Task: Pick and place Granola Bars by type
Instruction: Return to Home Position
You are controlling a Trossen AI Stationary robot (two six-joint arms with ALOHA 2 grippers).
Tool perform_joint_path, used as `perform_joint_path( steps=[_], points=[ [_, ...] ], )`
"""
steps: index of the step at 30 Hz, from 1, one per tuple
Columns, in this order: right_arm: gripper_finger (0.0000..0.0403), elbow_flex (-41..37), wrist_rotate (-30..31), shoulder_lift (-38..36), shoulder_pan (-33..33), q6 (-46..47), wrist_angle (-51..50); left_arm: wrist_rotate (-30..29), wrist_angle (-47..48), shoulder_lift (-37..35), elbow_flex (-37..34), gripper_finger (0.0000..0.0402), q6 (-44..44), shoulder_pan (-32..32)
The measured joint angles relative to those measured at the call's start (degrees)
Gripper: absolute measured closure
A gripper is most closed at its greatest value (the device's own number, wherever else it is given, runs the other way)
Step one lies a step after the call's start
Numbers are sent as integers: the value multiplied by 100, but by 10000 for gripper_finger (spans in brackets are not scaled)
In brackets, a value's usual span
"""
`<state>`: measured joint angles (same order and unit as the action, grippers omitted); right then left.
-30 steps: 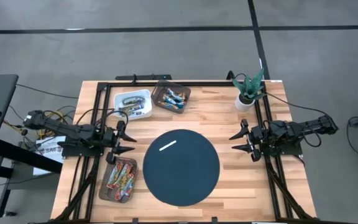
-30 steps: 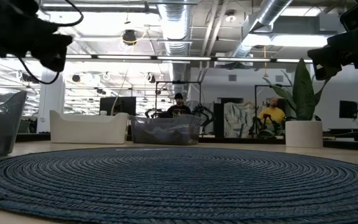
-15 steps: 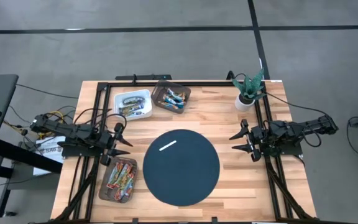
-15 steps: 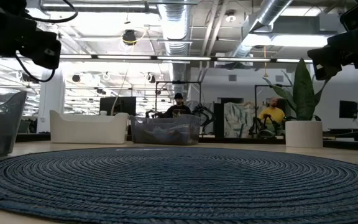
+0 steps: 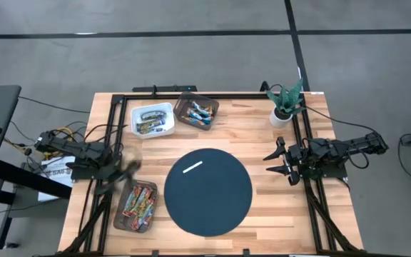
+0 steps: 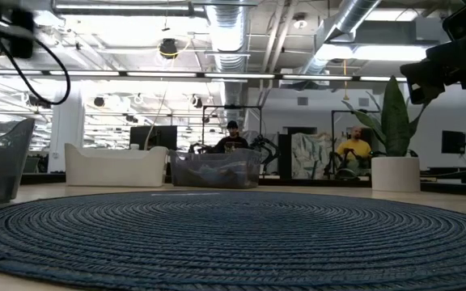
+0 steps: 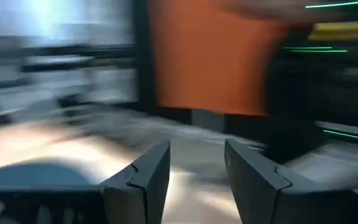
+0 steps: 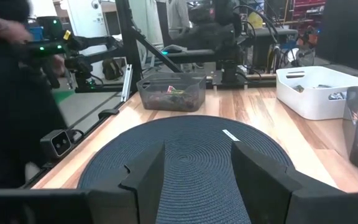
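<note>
The granola bars lie sorted in three bins. Silvery ones are in a white bin (image 5: 153, 119), blue ones in a clear bin (image 5: 197, 111), and red/orange ones in a clear bin (image 5: 138, 205) near the table's left front. My left gripper (image 5: 125, 165) hovers blurred just beyond the red/orange bin, and the left wrist view shows its fingers (image 7: 196, 177) apart and empty. My right gripper (image 5: 277, 160) waits open at the table's right side, pointing over the round dark mat (image 5: 207, 191), also open in its wrist view (image 8: 197, 165).
A thin white strip (image 5: 193, 167) lies on the mat's far-left part. A potted plant (image 5: 285, 103) stands at the far right corner. A black frame (image 5: 191, 95) runs along the table's edges. People sit in the room beyond the table (image 6: 231, 137).
My left gripper has drawn back toward the table's left edge and swung round quickly, so it now shows blurred; in the low view it has left the picture to the upper left. Its fingers stay apart. The right arm and the bins have kept still.
</note>
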<state>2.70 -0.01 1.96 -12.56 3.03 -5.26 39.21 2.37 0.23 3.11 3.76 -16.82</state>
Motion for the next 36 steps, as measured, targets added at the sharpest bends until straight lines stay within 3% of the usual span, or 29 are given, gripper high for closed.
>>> perform_joint_path(
  steps=[2, 4, 9, 13, 15, 18, 25, 29, 32, 36],
  points=[
    [226, 0, 2, 0, 0, 0, -2, 1700, 39, 16, 0, 256, 13, 11],
    [226, 0, 2, 1, 0, 0, 1, 2697, 192, 0, 4, 256, -109, 8],
    [226, 0, 4, 1, 0, 0, 3, 2898, 413, 2, 22, 256, -440, 15],
    [226, 0, 4, 2, 0, 0, 3, 2471, 380, 5, 24, 256, -103, 15],
    [226, 0, 3, 2, 0, 0, 3, 1968, 327, 5, 24, 256, 39, 15],
    [226, 0, 4, 1, 0, 0, 3, 645, 239, 5, 26, 256, 93, 25],
    [226, 0, 4, 2, 0, 0, 3, -3573, 268, 5, 17, 256, 1484, 151],
    [226, 0, 4, 0, 0, 0, 4, -5633, 225, 5, 17, 256, 1706, 161],
    [226, 0, 4, 0, 0, 0, 5, -6167, 202, 7, 20, 256, 1561, 161],
    [226, 0, 4, 2, 0, 0, 5, -6212, 200, 7, 20, 256, 1444, 159]
  ],
)
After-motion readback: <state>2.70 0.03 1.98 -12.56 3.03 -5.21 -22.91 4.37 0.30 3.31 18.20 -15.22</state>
